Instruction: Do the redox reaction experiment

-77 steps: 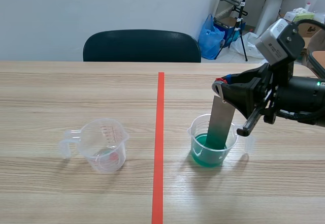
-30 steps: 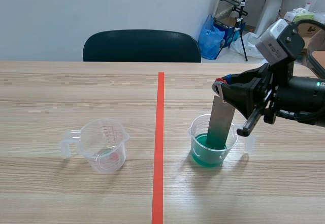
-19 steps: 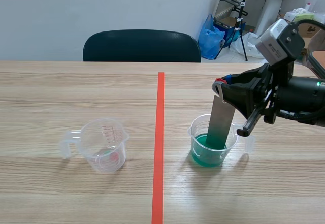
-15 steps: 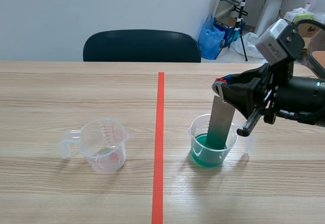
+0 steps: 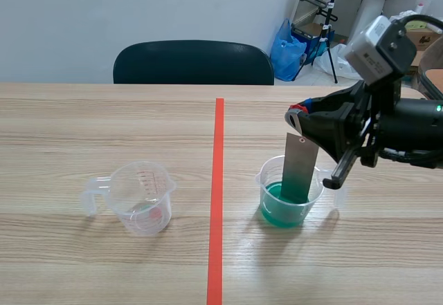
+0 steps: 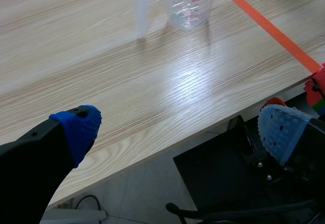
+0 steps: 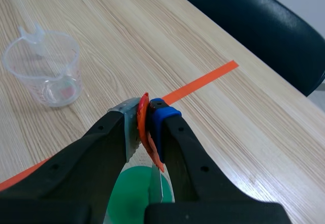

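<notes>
My left claw (image 6: 180, 130) hangs wide open and empty off the worktop's (image 5: 104, 125) near edge. A clear measuring cup (image 5: 142, 198) stands left of the tape line. Right of the line, my right claw (image 5: 296, 117) is shut just above the top of the metal strip (image 5: 299, 170). The strip's long axis is near upright, its lower end dipped in the beaker's (image 5: 266, 180) green liquid (image 5: 273, 211).

Scene view faces across table (image 5: 83, 125), wrist views look down, sharing clear cup (image 5: 142, 198)
</notes>
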Tool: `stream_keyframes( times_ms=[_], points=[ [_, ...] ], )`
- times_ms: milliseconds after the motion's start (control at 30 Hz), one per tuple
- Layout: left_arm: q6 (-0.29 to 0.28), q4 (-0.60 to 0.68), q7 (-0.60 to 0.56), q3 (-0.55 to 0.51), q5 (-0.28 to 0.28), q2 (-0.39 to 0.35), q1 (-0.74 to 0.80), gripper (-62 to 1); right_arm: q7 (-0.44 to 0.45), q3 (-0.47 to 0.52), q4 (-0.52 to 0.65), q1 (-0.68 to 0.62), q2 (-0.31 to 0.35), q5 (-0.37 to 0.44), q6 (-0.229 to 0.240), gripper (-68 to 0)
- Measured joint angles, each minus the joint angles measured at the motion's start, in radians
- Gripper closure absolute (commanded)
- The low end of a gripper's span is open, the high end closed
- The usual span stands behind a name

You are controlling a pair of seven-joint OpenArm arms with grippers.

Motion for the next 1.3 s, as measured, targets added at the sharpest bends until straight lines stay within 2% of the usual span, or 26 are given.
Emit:
stream_keyframes(
  times_ms=[267,400,700,833,1033,1167,1300],
  points=[
    [0.0,0.0,0.0,0.0,0.0,0.0,0.0,-62.3,-0.038,0.071,0.162,-0.092,0.0,0.006,0.004,-0.6],
    [0.0,0.0,0.0,0.0,0.0,0.0,0.0,-62.3,-0.101,0.097,0.222,-0.106,0.0,0.058,0.004,-0.6],
    [0.0,0.0,0.0,0.0,0.0,0.0,0.0,-62.3,-0.258,0.129,0.304,-0.105,0.002,0.229,0.003,-0.6],
    [0.0,0.0,0.0,0.0,0.0,0.0,0.0,-62.3,-0.305,0.142,0.345,-0.105,0.002,0.27,0.003,-0.6],
    [0.0,0.0,0.0,0.0,0.0,0.0,0.0,-62.3,-0.333,0.167,0.404,-0.105,0.002,0.287,0.004,-0.6],
    [0.0,0.0,0.0,0.0,0.0,0.0,0.0,-62.3,-0.358,0.189,0.439,-0.105,0.002,0.338,0.004,-0.6],
    [0.0,0.0,0.0,0.0,0.0,0.0,0.0,-62.3,-0.374,0.2,0.463,-0.105,0.002,0.352,0.004,-0.6]
  ],
)
